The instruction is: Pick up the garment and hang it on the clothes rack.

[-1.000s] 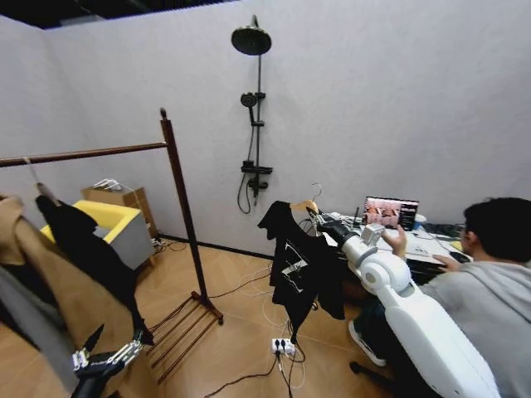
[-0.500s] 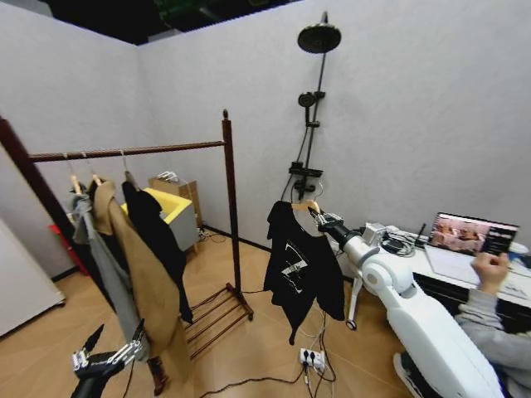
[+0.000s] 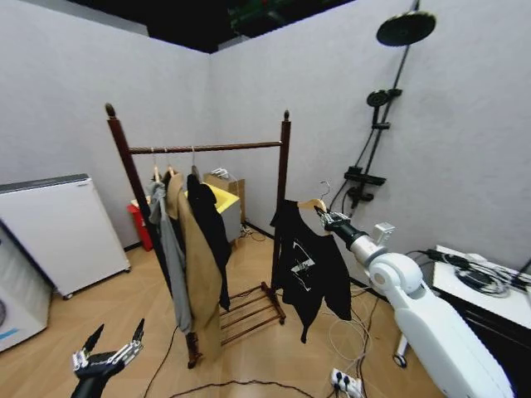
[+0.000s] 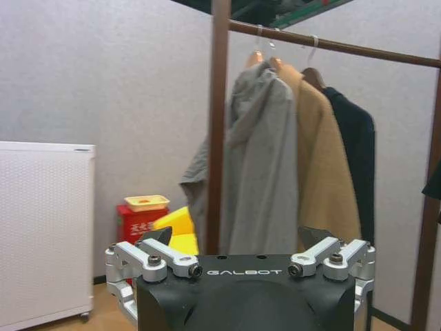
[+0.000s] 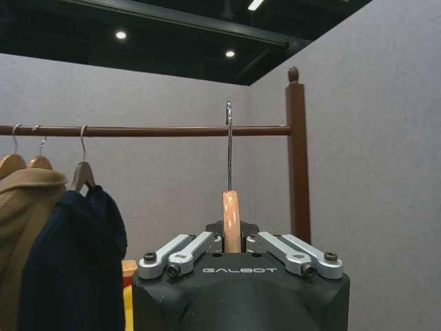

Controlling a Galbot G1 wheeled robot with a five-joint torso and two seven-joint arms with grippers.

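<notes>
Grey walls and a wood floor (image 3: 249, 348) surround us. Our right tool (image 3: 328, 217) is clamped on the wooden hanger (image 5: 232, 221) of the garment (image 3: 309, 264), held out in the air just beside the right post of the clothes rack (image 3: 207, 148). Our left tool (image 3: 106, 356) hangs low with fingers spread apart. A grey, a tan and a dark coat hang on the bar.

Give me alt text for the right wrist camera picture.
The right gripper is shut on the garment's wooden hanger, its metal hook standing upright in front of the clothes rack bar. A tan coat and dark jacket hang there.
</notes>
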